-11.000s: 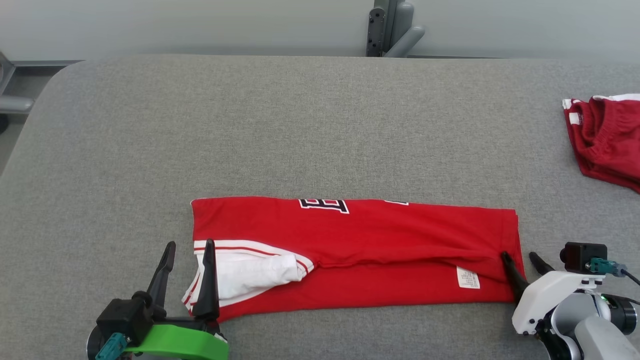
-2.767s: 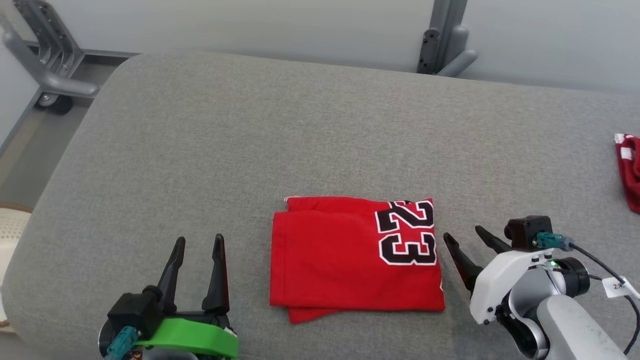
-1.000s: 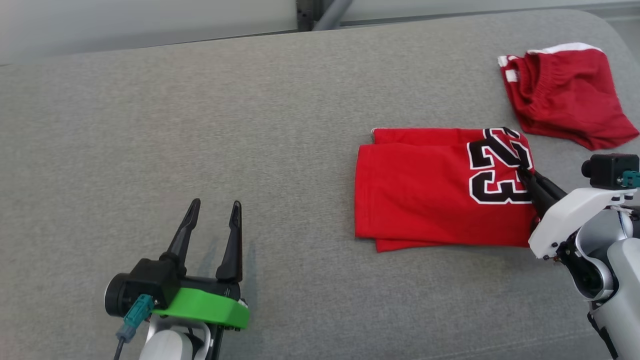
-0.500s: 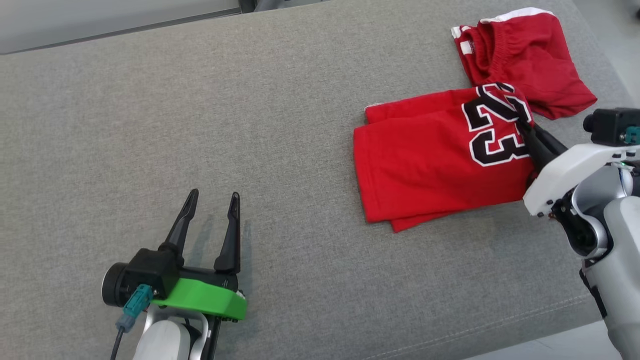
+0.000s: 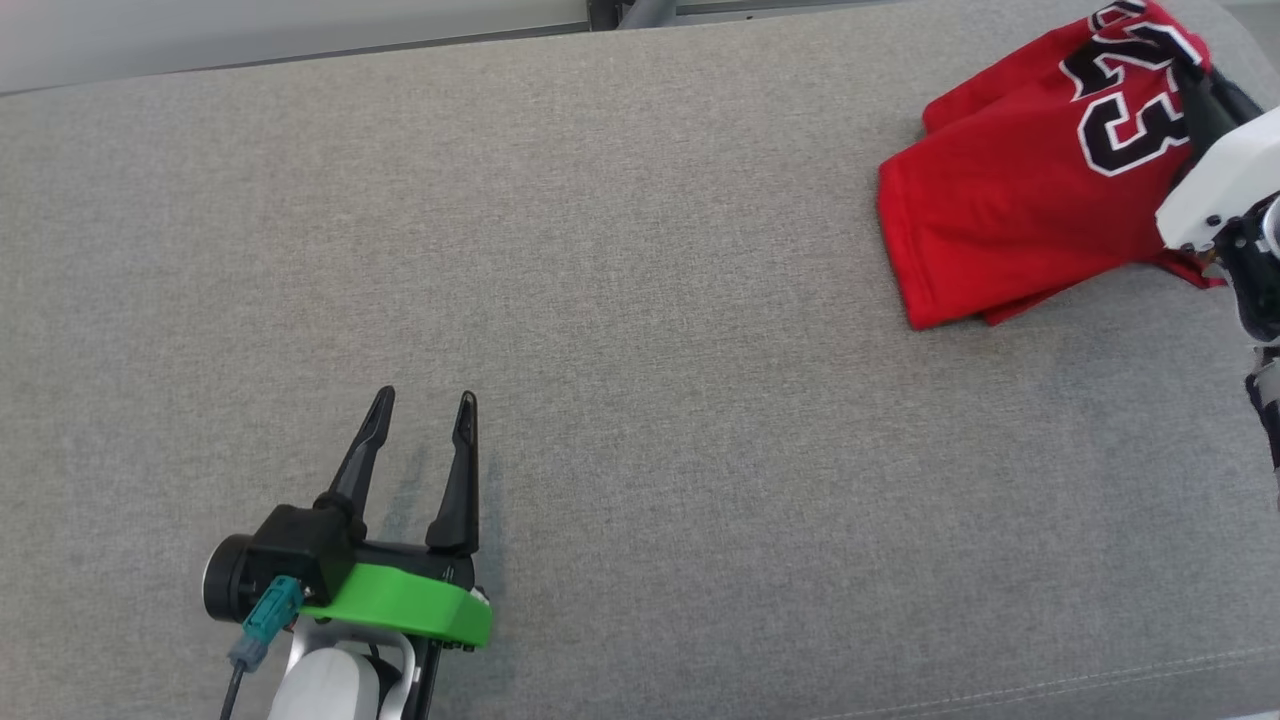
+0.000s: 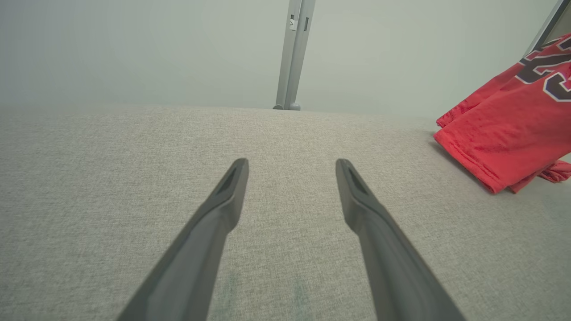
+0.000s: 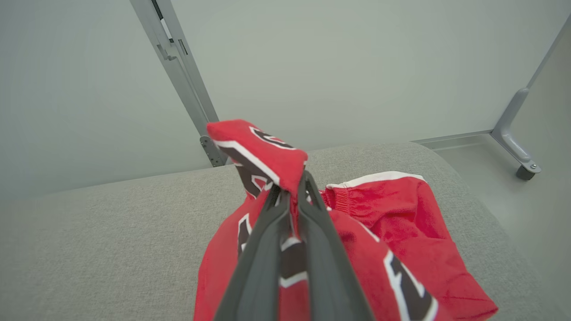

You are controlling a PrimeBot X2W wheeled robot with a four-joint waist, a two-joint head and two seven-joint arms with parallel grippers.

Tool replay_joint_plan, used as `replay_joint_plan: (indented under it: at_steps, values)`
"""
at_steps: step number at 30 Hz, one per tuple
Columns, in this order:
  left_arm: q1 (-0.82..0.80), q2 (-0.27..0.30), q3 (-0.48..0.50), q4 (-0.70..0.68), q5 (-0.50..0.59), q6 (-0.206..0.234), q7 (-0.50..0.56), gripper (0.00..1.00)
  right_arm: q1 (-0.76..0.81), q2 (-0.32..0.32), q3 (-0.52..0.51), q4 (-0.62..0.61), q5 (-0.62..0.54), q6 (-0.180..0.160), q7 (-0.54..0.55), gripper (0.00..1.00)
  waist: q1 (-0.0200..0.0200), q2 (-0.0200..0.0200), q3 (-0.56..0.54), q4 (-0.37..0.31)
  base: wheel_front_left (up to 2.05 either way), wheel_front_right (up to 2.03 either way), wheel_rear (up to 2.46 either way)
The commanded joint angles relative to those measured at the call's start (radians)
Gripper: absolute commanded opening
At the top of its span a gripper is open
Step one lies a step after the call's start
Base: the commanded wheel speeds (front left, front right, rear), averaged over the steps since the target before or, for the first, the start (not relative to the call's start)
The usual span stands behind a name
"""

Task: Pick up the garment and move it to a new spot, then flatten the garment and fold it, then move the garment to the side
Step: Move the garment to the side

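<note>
The garment (image 5: 1030, 170) is a folded red jersey with a black "23", at the table's far right. My right gripper (image 5: 1195, 75) is shut on its right edge, beside the number, and holds that edge up. The garment's lower left corner trails down to the table. In the right wrist view the right gripper (image 7: 292, 189) pinches the garment (image 7: 254, 147), whose corner flops over the fingertips. My left gripper (image 5: 425, 400) rests open near the table's front left, far from the garment, with nothing between its fingers (image 6: 223, 209). The garment (image 6: 504, 133) also hangs at the right in the left wrist view.
The grey padded table (image 5: 600, 300) carries another red garment with a white band (image 7: 392, 205), lying under the held one near the table's rounded right end. A metal post (image 6: 292, 53) stands behind the table. Floor and a frame foot (image 7: 517, 151) lie beyond the right end.
My right gripper has carried the garment farther right and away, lifting its edge over the other red garment. The head camera has shifted too. The left gripper stays open in place.
</note>
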Motion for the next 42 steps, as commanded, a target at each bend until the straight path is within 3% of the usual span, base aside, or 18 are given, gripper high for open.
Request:
replay_joint_plan:
  at_steps: [1, 15, 31, 32, 33, 34, 35, 42]
  values:
    - [0.004, 0.001, 0.002, -0.003, -0.005, 0.001, 0.000, 1.00, -0.027, -0.011, -0.021, 0.025, -0.022, -0.001, -0.004, 0.00, 0.0000, 0.0016, 0.007, 0.023, 0.00, 0.00, 0.00]
    - [-0.046, 0.004, -0.002, -0.021, 0.035, -0.007, 0.000, 1.00, -0.166, -0.120, -0.201, 0.218, -0.178, -0.001, -0.027, 0.00, 0.0000, 0.0016, 0.132, 0.062, 0.00, 0.00, 0.00]
    - [-0.088, 0.019, -0.015, -0.049, 0.066, -0.010, 0.000, 1.00, -0.280, -0.189, -0.412, 0.447, -0.495, -0.001, -0.179, 0.00, 0.0000, 0.0016, 0.261, 0.121, 0.00, 0.00, 0.00]
    - [-0.090, 0.020, -0.016, -0.047, 0.069, -0.010, 0.000, 1.00, -0.286, -0.188, -0.425, 0.455, -0.517, -0.001, -0.188, 0.14, 0.0000, 0.0016, 0.266, 0.123, 0.00, 0.00, 0.00]
    - [-0.093, 0.021, -0.017, -0.047, 0.071, -0.010, 0.000, 1.00, -0.292, -0.186, -0.438, 0.462, -0.537, -0.001, -0.198, 0.42, 0.0000, 0.0016, 0.270, 0.124, 0.00, 0.00, 0.00]
    - [-0.096, 0.020, -0.018, -0.048, 0.073, -0.010, 0.000, 1.00, -0.299, -0.186, -0.450, 0.464, -0.559, -0.001, -0.214, 0.79, 0.0000, 0.0016, 0.274, 0.126, 0.00, 0.00, 0.00]
    - [-0.098, 0.020, -0.019, -0.048, 0.074, -0.010, 0.000, 1.00, -0.303, -0.188, -0.459, 0.466, -0.591, -0.001, -0.226, 1.00, 0.0000, 0.0016, 0.277, 0.128, 0.00, 0.00, 0.00]
    - [-0.103, 0.018, -0.021, -0.044, 0.073, -0.009, 0.000, 1.00, -0.334, -0.164, -0.540, 0.503, -0.721, -0.001, -0.291, 1.00, 0.0000, 0.0016, 0.284, 0.133, 0.00, 0.00, 0.00]
